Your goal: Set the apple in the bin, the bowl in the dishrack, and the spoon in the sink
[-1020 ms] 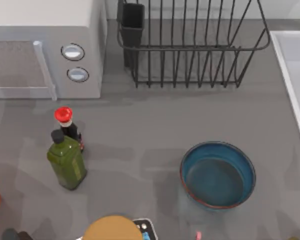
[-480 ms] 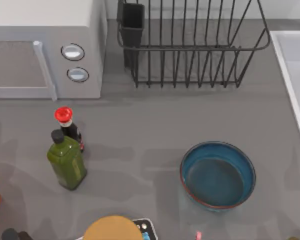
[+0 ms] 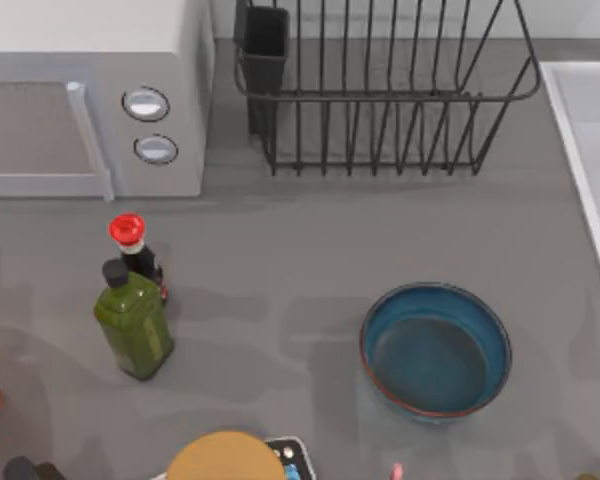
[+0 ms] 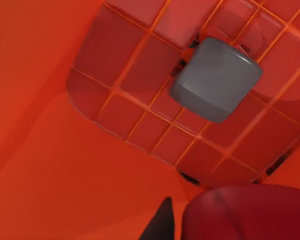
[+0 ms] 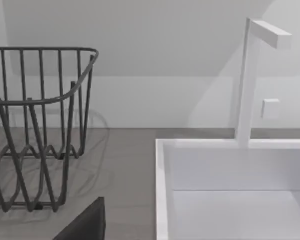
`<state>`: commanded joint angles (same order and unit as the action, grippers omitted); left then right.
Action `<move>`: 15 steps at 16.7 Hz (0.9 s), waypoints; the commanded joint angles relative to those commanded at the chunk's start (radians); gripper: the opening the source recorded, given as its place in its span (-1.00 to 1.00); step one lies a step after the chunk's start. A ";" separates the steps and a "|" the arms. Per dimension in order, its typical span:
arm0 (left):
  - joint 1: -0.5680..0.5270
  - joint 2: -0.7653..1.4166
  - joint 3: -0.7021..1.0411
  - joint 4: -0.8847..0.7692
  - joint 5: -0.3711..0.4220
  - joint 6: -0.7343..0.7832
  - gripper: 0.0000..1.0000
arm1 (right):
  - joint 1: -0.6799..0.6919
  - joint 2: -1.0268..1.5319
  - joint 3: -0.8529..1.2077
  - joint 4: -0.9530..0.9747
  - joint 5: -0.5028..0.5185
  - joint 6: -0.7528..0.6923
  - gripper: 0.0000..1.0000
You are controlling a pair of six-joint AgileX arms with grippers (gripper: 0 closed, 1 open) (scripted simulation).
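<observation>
Left wrist view: apple point(image 4: 245, 212) hung low over orange bin point(image 4: 65, 165), above its gridded floor, near grey block point(image 4: 216, 79), presumably carried there for dropping. Left gripper: dark finger point(image 4: 160, 225) beside apple, grip state could not be told. Bowl point(image 3: 435, 348) upright on bench point(image 3: 280, 250), well apart from dishrack point(image 3: 380, 90). Sink point(image 5: 230, 195) empty; right gripper state could not be told.

Bowl point(image 3: 435, 349) before dishrack point(image 3: 380, 90); sink point(image 3: 585, 130) right.
</observation>
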<state>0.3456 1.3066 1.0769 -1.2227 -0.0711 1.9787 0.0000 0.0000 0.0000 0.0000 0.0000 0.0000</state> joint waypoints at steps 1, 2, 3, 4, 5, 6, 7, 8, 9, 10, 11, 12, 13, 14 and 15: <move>0.004 0.008 -0.027 0.033 0.001 0.002 -1.00 | 0.000 0.000 0.000 0.000 0.000 0.000 1.00; 0.009 0.017 -0.058 0.074 0.001 0.005 -1.00 | 0.000 0.000 0.000 0.000 0.000 0.000 1.00; 0.015 0.026 -0.091 0.120 0.001 0.008 -1.00 | 0.000 0.000 0.000 0.000 0.000 0.000 1.00; 0.019 0.035 -0.124 0.166 0.000 0.011 -1.00 | 0.000 0.000 0.000 0.000 0.000 0.000 1.00; 0.023 0.042 -0.153 0.203 0.000 0.015 -1.00 | 0.000 0.000 0.000 0.000 0.000 0.000 1.00; 0.026 0.048 -0.176 0.230 0.000 0.019 -1.00 | 0.000 0.000 0.000 0.000 0.000 0.000 1.00; 0.028 0.053 -0.191 0.247 0.000 0.022 -1.00 | 0.000 0.000 0.000 0.000 0.000 0.000 1.00; 0.029 0.054 -0.196 0.252 0.000 0.024 -1.00 | 0.000 0.000 0.000 0.000 0.000 0.000 1.00; 0.029 0.054 -0.196 0.252 0.000 0.024 -1.00 | 0.000 0.000 0.000 0.000 0.000 0.000 1.00; 0.029 0.054 -0.196 0.252 0.000 0.024 -1.00 | 0.000 0.000 0.000 0.000 0.000 0.000 1.00; 0.029 0.054 -0.196 0.252 0.000 0.024 -1.00 | 0.000 0.000 0.000 0.000 0.000 0.000 1.00; 0.029 0.054 -0.196 0.252 0.000 0.024 -0.85 | 0.000 0.000 0.000 0.000 0.000 0.000 1.00; 0.029 0.054 -0.196 0.252 0.000 0.024 -0.70 | 0.000 0.000 0.000 0.000 0.000 0.000 1.00; 0.029 0.054 -0.196 0.252 0.000 0.024 -0.55 | 0.000 0.000 0.000 0.000 0.000 0.000 1.00; 0.029 0.054 -0.196 0.252 0.000 0.024 -0.40 | 0.000 0.000 0.000 0.000 0.000 0.000 1.00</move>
<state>0.3747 1.3611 0.8804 -0.9707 -0.0711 2.0026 0.0000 0.0000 0.0000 0.0000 0.0000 0.0000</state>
